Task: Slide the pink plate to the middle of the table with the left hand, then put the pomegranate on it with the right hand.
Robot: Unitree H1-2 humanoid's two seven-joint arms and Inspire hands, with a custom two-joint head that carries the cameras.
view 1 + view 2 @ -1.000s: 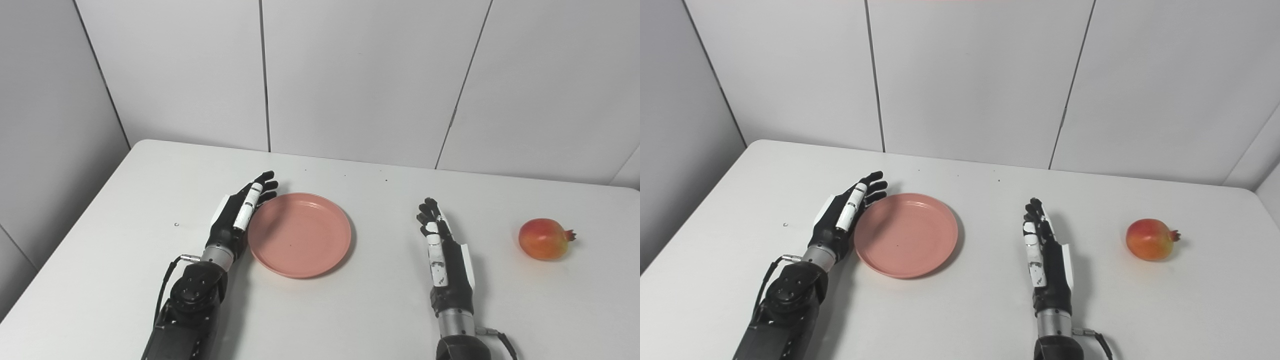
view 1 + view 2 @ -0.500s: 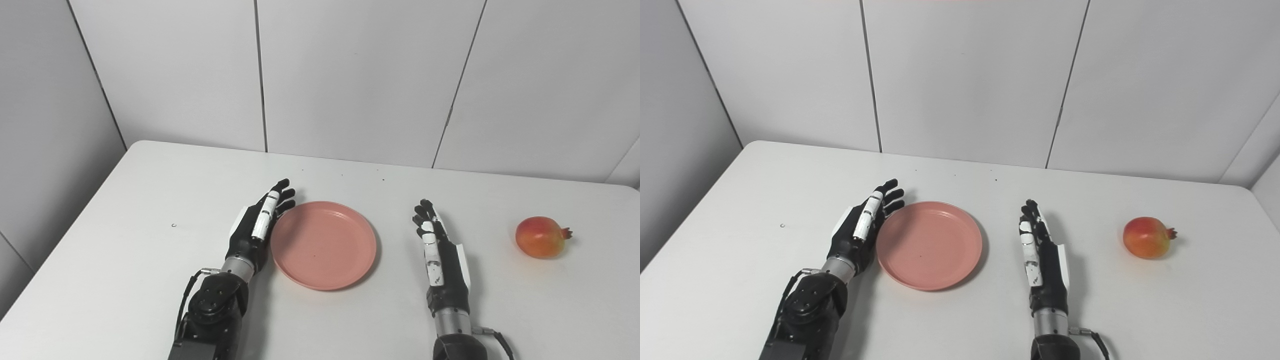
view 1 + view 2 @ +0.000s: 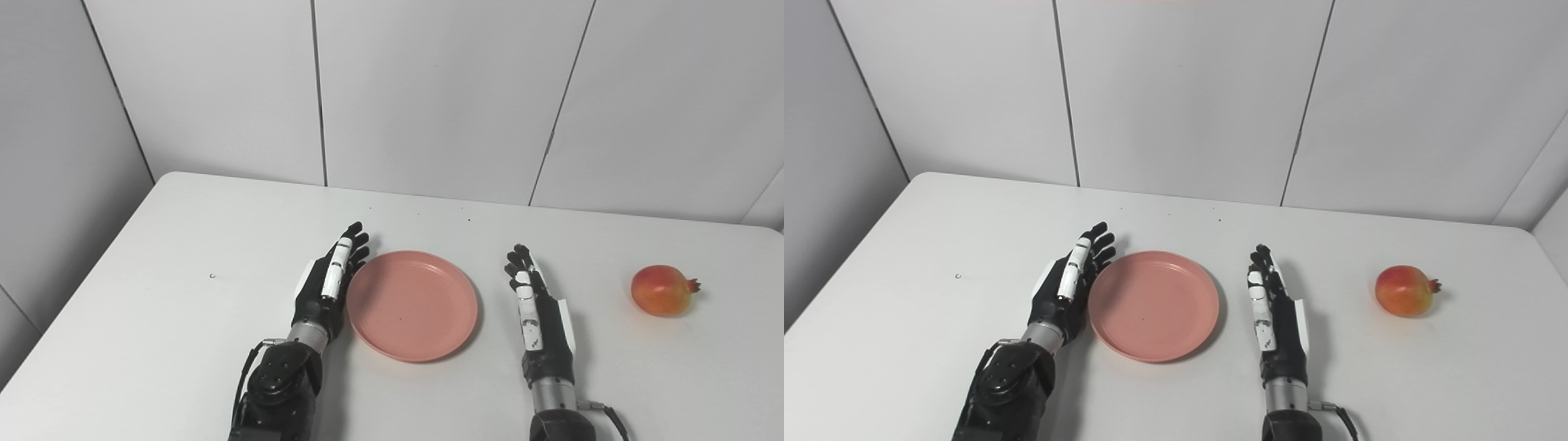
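A smooth, round pink plastic plate [image 3: 411,304] with a shallow raised rim is seen flat on the matte white table [image 3: 153,294], roughly mid-table. The black-and-white left hand [image 3: 324,288] is pressed edge-on against its left rim, fingers straight and spread apart. The right hand [image 3: 536,312] is held empty (fingers extended, holding nothing). The glossy red-orange pomegranate [image 3: 661,290] is lying far right, crown pointed right.

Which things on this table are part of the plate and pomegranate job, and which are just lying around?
Part of the job:
- pink plate, lying flat between the two hands
- pomegranate, alone near the table's right side
- left hand, open, against the plate's left edge
- right hand, open, holding nothing

Just lying about:
- small speck on the white table, too small to identify
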